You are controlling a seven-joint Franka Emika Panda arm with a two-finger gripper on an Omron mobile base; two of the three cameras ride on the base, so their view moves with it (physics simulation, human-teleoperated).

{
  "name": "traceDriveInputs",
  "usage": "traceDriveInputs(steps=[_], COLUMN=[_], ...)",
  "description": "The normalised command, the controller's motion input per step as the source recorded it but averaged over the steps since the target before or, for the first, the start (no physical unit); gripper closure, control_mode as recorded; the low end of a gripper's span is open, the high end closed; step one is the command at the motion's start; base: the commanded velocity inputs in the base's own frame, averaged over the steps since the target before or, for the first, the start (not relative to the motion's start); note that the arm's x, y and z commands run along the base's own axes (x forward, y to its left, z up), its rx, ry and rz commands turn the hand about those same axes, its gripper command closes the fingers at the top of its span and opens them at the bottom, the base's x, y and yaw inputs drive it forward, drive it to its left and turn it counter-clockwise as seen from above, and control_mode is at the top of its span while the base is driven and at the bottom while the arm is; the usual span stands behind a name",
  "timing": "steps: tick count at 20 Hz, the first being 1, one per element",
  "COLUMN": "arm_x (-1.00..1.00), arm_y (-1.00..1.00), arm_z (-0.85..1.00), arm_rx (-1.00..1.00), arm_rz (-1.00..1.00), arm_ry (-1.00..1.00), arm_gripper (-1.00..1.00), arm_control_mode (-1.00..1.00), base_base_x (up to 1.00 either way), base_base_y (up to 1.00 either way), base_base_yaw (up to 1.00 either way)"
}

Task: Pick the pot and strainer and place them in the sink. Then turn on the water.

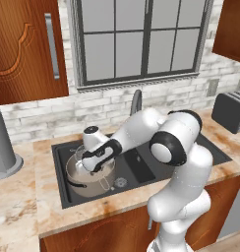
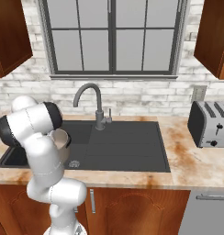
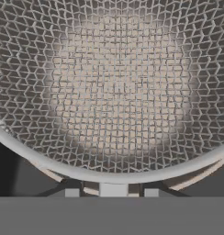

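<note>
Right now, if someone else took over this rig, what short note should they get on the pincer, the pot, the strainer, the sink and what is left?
Pincer: low over the basin; the hand view looks straight into mesh with the rim close against it. It is open, with its fingers clear on either side of the strainer's tab.
Wide round grey-taupe metal pot: already in the basin of the dark charcoal single-basin sink.
Round silver wire-mesh strainer: above or in the pot; I cannot tell whether it rests there.
Grey curved tap: no stream at its spout.
Done: pot placed.
Left: check that the strainer rests in the pot, back away from it, then turn on the water.
</note>
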Motion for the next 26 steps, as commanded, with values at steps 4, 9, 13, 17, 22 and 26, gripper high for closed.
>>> traceDriveInputs(steps=[4, 9, 13, 17, 22, 26], arm_x=[0.32, 0.32, 0.26, 0.24, 0.2, 0.13], arm_y=[0.14, 0.13, 0.17, 0.1, 0.02, 0.0], arm_z=[-0.12, -0.07, -0.1, -0.12, -0.15, -0.16], arm_rx=[-0.03, -0.02, -0.04, -0.05, -0.04, -0.02], arm_rz=[-0.03, -0.03, -0.03, -0.03, -0.02, -0.02], arm_ry=[0.11, 0.1, 0.09, 0.07, 0.05, 0.05], arm_gripper=[1.0, 1.0, 1.0, 1.0, 1.0, 1.0], arm_control_mode=[-1.0, -1.0, -1.0, -1.0, -1.0, -1.0], base_base_x=[0.0, 0.0, 0.0, 0.0, 0.0, 0.0], base_base_y=[0.0, 0.0, 0.0, 0.0, 0.0, 0.0], base_base_yaw=[0.0, 0.0, 0.0, 0.0, 0.0, 0.0])
